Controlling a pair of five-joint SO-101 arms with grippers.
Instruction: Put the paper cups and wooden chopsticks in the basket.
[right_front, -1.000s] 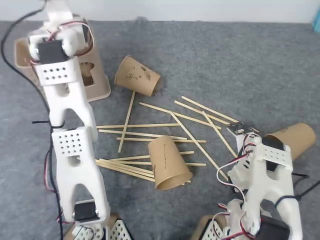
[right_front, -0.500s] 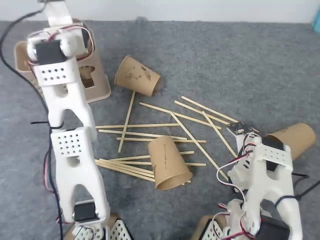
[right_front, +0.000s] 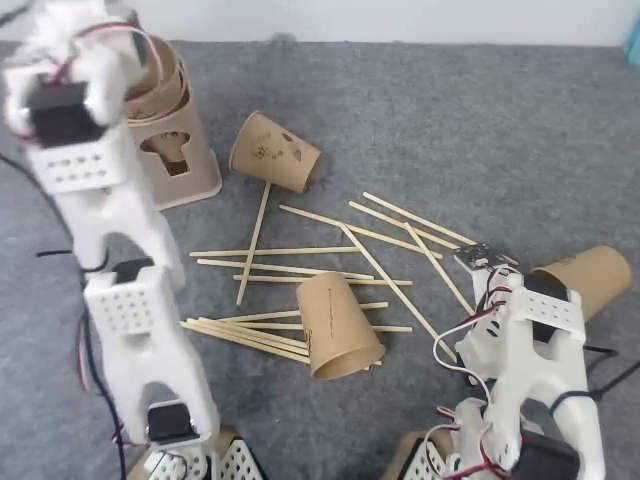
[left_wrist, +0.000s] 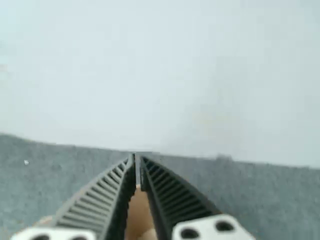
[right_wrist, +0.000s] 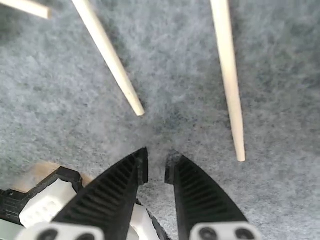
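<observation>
Left tool (left_wrist: 136, 167) is closed; its contents are unclear. Right tool (right_wrist: 156, 167) is barely parted and empty. Approach the central paper cup (right_front: 338, 325) squarely, straddling its rim.

A beige slotted plastic basket (right_front: 205, 172) is set at the upper left of the high view, and stacked brown paper cups (right_front: 165, 85) are held in it. Just to its right, a toppled brown paper cup (right_front: 275, 152) is laid on its side. Below that, pale wooden chopsticks (right_front: 300, 270) are scattered across the middle of the grey carpeted table (right_front: 450, 130). A second cup (right_front: 338, 325) is laid over them at the centre. A third cup (right_front: 590, 278) is found at the right edge, partly hidden behind the white right arm (right_front: 530, 370).
</observation>
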